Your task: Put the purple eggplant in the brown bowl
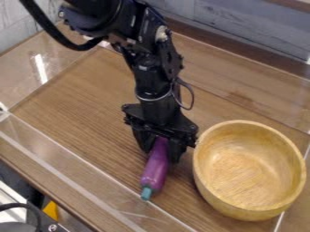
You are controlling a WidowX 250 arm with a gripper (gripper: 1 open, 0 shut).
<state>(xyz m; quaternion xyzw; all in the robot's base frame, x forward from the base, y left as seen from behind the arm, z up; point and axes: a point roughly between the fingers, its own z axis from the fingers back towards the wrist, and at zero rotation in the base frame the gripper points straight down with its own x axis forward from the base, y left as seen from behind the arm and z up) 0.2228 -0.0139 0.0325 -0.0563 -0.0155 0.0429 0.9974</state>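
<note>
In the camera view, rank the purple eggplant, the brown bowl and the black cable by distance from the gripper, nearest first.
1. Purple eggplant: right at the gripper, its upper end between the jaws.
2. Brown bowl: on the table just right of the gripper.
3. Black cable: looping at the arm's upper part, top left.

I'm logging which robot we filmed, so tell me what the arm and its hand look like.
The arm is all black, built of chunky jointed segments, with black cables looping near its top and a thin wire along the lower section. Its hand is black too, a boxy block ending in two short fingers. No markings are readable.
</note>
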